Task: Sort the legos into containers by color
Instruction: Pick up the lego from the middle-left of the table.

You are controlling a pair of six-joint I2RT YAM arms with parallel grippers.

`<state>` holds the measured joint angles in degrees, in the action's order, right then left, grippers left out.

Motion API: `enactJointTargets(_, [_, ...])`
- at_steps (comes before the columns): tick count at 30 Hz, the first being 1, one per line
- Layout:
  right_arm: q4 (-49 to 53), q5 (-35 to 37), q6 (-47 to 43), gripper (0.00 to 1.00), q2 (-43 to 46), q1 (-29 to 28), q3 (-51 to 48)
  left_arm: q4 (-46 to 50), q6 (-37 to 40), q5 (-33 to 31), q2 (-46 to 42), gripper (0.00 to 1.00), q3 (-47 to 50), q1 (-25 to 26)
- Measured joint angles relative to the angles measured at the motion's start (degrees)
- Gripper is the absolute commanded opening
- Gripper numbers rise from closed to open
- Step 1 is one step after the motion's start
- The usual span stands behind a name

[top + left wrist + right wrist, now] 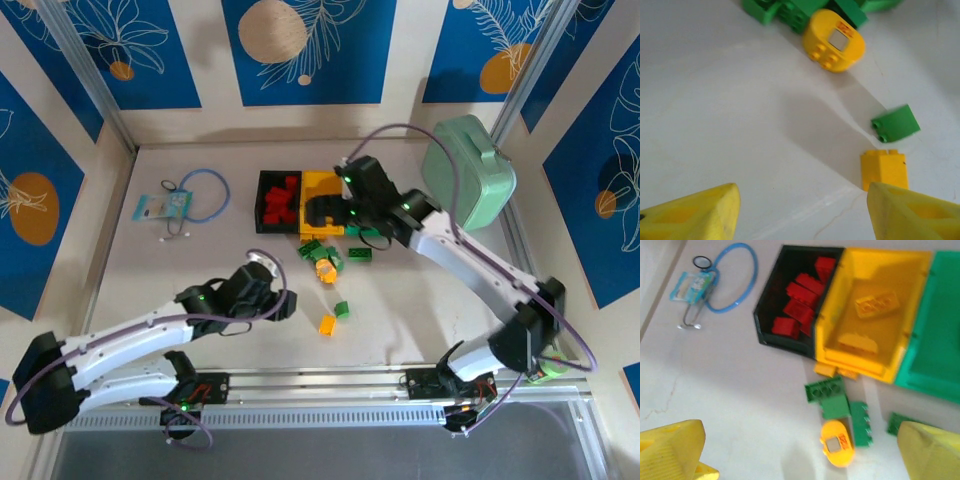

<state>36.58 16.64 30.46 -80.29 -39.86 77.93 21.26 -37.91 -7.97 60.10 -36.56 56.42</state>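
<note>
**A:** How does the left pincer [802, 190] stand?

**B:** Low over the worktop [715, 100], with its two fingers spread wide and nothing between them.

**A:** What lies nearest to it?

**B:** A yellow brick [884, 169], flat on the worktop. It is ahead and off to the right, just in front of the right-hand finger rather than in the gap. Just past it, not touching, is a small green brick [895, 124].

**A:** So the gap points at bare surface?

**B:** Yes. My judgement is that the pincer must shift right before it drops, or that finger comes down on top of the brick.

**A:** Which way does the brick's long axis run?

**B:** From the wrist it looks close to square, so I cannot tell a long side. Its edges sit roughly square to the line between the fingers, so little wrist turn seems called for.

**A:** Could the right arm take it?

**B:** The right pincer [801, 430] is spread and empty too. But it hangs by the bins, above a cluster of green bricks [825, 389] and a rounded yellow piece [837, 444]. The left arm is plainly the nearer one to the loose pair.

**A:** Where does the brick belong?

**B:** In the yellow bin [860, 367], which is the middle of the row. It sits between the black bin [767, 282], holding red bricks [800, 305], and the green bin [935, 315]. From the left pincer that is beyond the green cluster.
</note>
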Motion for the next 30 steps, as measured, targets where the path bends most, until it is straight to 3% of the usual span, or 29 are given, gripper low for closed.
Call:
enactJointTargets(6, [-1.14,0.98,3.78,0.99,11.76,2.23,-16.76,-4.50,-1.81,-0.66,11.39,0.67,-3.37,9.31])
enactJointTargets(11, [-0.76,0.98,6.32,0.99,18.93,2.99,-24.06,-6.03,-3.87,-1.73,19.41,0.67,-5.75,13.68])
enactJointTargets(21, [0.74,1.44,9.01,0.99,28.24,3.26,-29.16,-4.76,-6.93,-4.81,23.17,0.68,-7.54,14.21])
enactJointTargets(30, [0.48,1.14,9.05,0.99,29.09,5.03,-31.34,-2.23,-7.28,-5.25,29.49,0.67,-13.35,14.21])
